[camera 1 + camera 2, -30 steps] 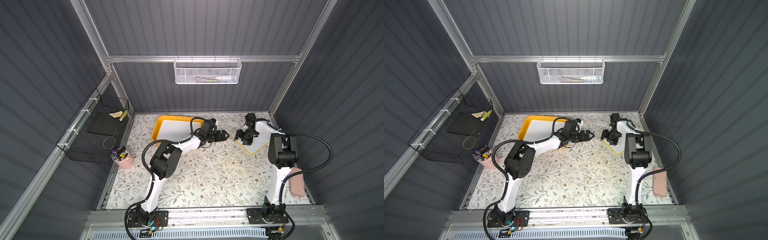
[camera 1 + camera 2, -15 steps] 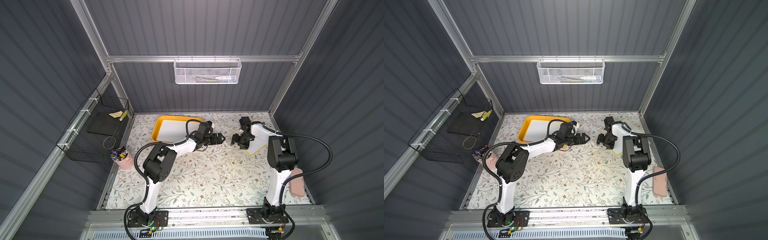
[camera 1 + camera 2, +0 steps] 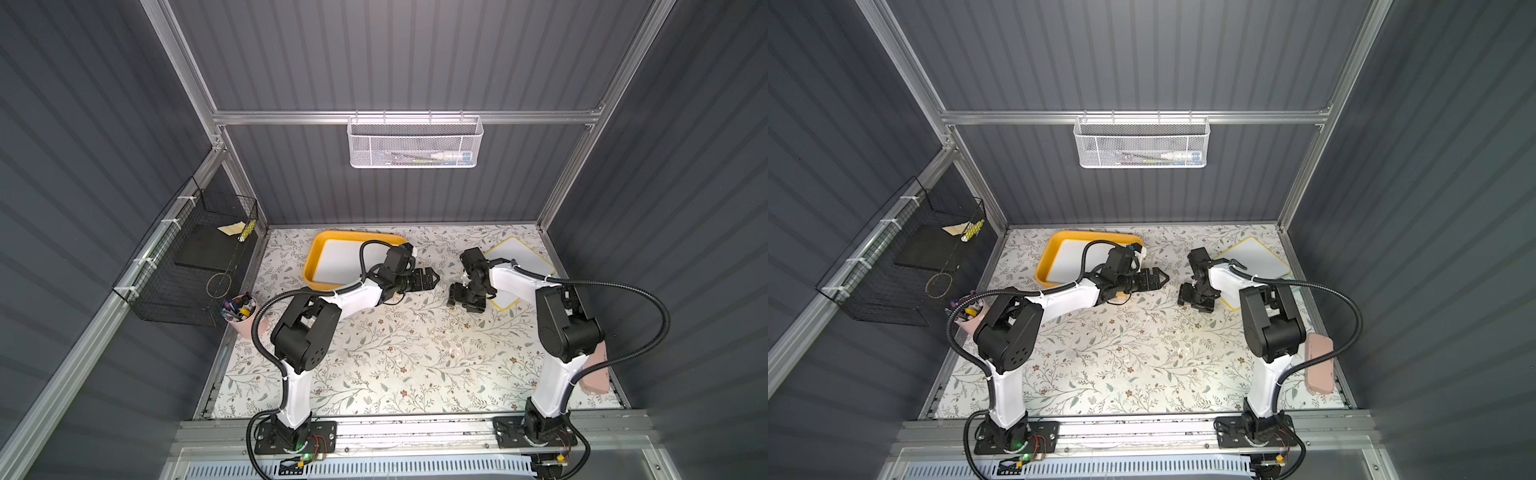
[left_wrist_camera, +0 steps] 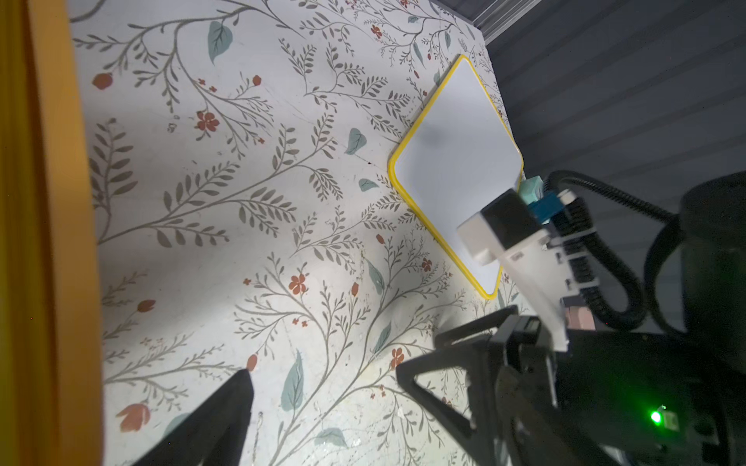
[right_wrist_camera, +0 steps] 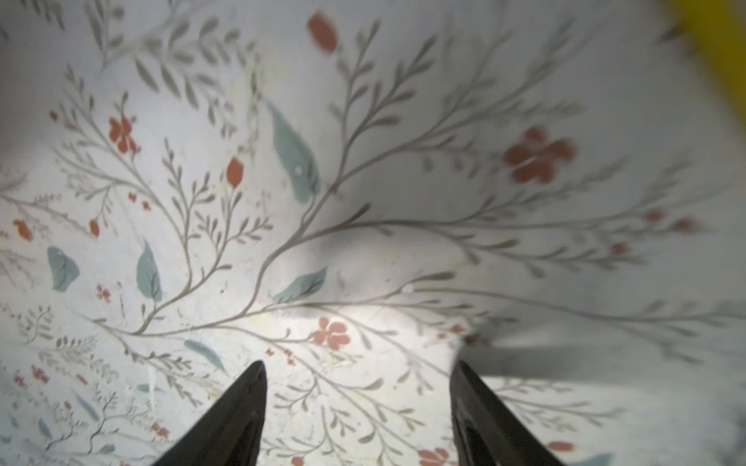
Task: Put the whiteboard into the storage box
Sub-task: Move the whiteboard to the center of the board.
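**Both arms back off; the whiteboard stays on the table**

Over the last second the right gripper (image 3: 465, 300) has slid off the edge of the whiteboard (image 3: 521, 257) and now hangs over the bare floral table (image 3: 395, 353), just beside the board's corner; the right wrist view shows its jaws apart with nothing between them; the left gripper (image 3: 429, 277) has drawn back a little toward the storage box (image 3: 314, 255), its jaws likewise wide and empty; the two grippers, close to meeting a second ago, are still close together; the whiteboard itself has not shifted, lying flat at the far right of the table, well apart from the box at the far left, which already holds a white panel (image 3: 338, 262) that looks like another board; my reading is that the try at the board's edge came to nothing, so the pick is yet to be made; a thin board lying flat gives the fingers little to catch
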You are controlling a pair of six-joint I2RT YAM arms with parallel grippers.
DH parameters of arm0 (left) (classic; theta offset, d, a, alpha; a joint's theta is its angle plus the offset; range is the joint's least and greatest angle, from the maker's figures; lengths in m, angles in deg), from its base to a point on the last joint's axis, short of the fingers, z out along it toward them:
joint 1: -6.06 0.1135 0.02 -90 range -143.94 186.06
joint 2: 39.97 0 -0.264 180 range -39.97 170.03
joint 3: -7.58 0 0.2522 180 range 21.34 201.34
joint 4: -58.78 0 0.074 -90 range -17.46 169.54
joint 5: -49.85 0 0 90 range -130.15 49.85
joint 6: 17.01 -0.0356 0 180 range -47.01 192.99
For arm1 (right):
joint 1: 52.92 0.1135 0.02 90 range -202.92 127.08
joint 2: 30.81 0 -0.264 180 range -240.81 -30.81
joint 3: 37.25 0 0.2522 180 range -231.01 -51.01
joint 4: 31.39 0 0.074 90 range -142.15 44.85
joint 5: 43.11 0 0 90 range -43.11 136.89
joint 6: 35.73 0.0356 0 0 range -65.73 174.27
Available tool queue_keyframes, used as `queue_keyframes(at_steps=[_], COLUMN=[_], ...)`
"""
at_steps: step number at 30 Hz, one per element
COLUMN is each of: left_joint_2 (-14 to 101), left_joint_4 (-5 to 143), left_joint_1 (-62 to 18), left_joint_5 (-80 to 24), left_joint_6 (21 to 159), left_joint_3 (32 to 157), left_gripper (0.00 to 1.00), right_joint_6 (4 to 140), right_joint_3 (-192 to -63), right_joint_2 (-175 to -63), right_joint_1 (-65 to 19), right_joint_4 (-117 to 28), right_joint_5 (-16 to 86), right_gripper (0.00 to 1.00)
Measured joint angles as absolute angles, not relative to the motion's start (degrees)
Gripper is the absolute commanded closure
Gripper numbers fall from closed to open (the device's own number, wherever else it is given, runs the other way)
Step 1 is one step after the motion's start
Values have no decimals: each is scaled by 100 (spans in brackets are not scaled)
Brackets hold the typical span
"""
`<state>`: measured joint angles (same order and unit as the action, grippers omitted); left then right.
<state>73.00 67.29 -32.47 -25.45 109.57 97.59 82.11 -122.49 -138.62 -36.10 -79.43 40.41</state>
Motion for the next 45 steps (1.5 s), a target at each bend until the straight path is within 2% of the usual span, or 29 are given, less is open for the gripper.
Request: queue_keyframes(at_steps=[5,10,25,39,45], left_joint_2=[7300,7294,7197,7197,7197], left_joint_4=[6718,6687,6661,6604,6602], left_joint_1=[-3247,-3247,-3247,-3245,-3207], left_joint_5=[-2534,-2537,-2537,-2537,-2537], left_joint_6=[10959,10957,10954,10957,10957], left_joint_3=[9724,9660,9422,9379,9379], left_gripper=[6,6,6,6,6], right_joint_6=[8259,8423,9026,9028,9044], right_joint_3=[-12227,-12269,-11912,-11724,-11386], right_joint_2=[-13598,-13716,-13917,-13790,-13613], right_joint_1=[-3742,-3763,-4393,-4113,-3654], right_joint_4=[-7316,-6914,-6374,-6298,-5968], right_joint_5=[4976,5374,5197,4793,4784], right_gripper=[16,15,11,7,6])
